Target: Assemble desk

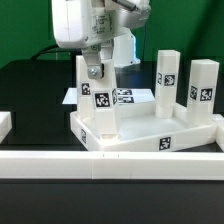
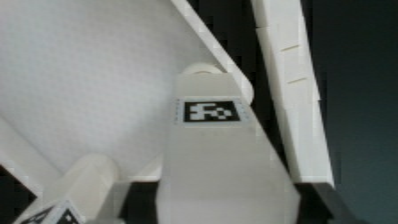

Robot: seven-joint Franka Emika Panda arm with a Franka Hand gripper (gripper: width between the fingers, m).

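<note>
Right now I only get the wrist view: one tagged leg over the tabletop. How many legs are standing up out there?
Observer: Four that I can see. The near leg is at the corner on the exterior view's left, with a second leg close beside it and two more legs towards the right.
Operator: Does the gripper have the near one?
Observer: The gripper sits at its top end and looks closed on it.
Operator: Anything behind it?
Observer: The marker board lies flat behind the tabletop.
</note>
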